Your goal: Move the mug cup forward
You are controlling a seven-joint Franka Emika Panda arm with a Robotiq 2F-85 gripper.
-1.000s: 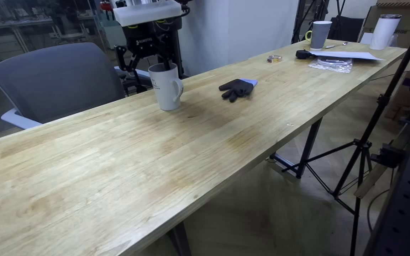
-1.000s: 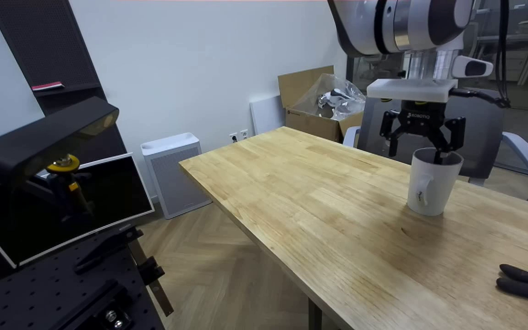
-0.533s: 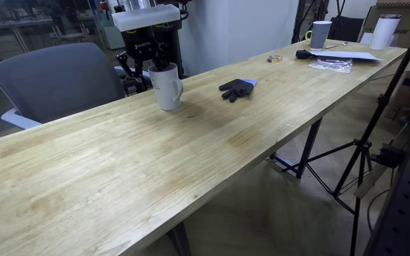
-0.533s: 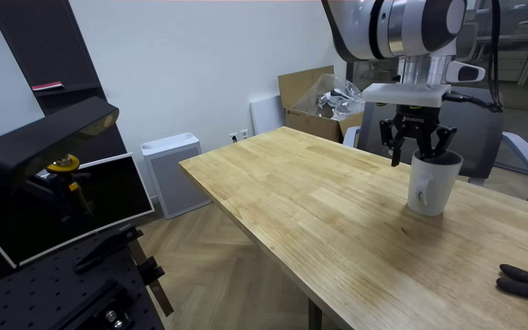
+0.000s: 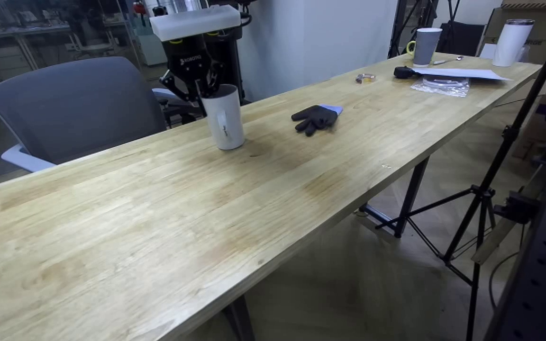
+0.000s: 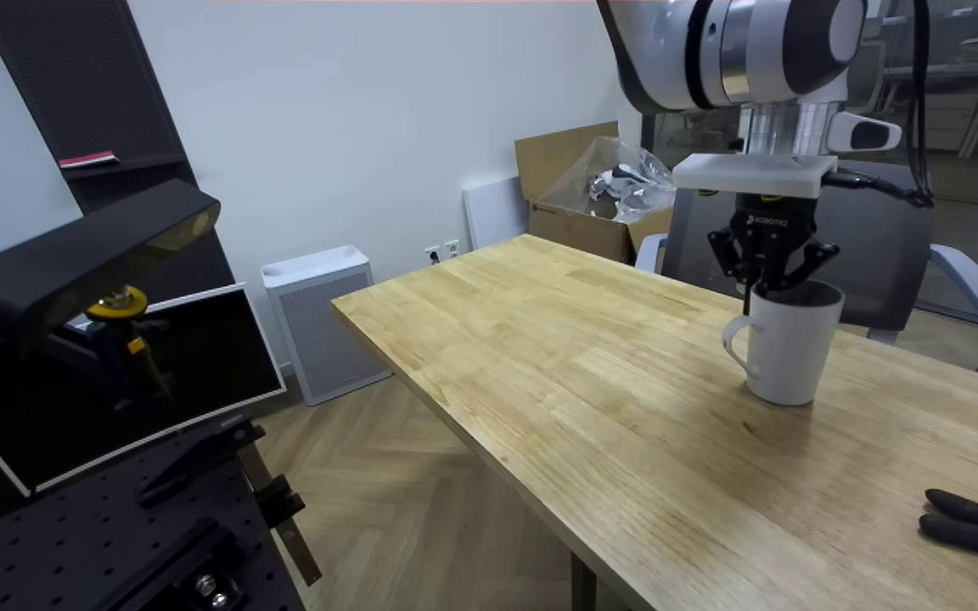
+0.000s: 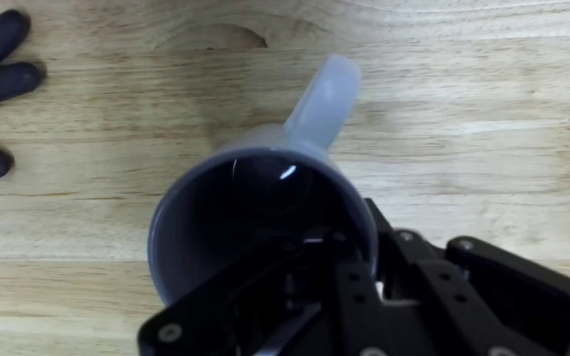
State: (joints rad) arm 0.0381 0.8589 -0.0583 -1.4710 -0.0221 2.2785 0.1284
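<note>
In an exterior view, desk [image 6: 540, 365] is spread toward nine o'clock from the upright white mug [image 6: 795, 356], far edge [image 6: 922, 359] close behind at one. Arm [image 6: 735, 55] is held above, hand [image 6: 755, 297] pointed down, mug wall pinched between fingers [image 7: 441, 287]. In wrist view, glove [image 7: 0, 85] seen at ten, handle [image 7: 325, 101] at one.

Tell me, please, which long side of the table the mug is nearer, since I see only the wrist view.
Observer: In both exterior views, the mug is nearer the long side of the table where a grey office chair stands.
Operator: Thank you; is any other cup out there?
Observer: Yes, in an exterior view a yellow-handled grey cup stands far along the same table.
Operator: Of the black glove I see only fingers; is it all black?
Observer: No, its cuff is lavender-blue, in an exterior view.
</note>
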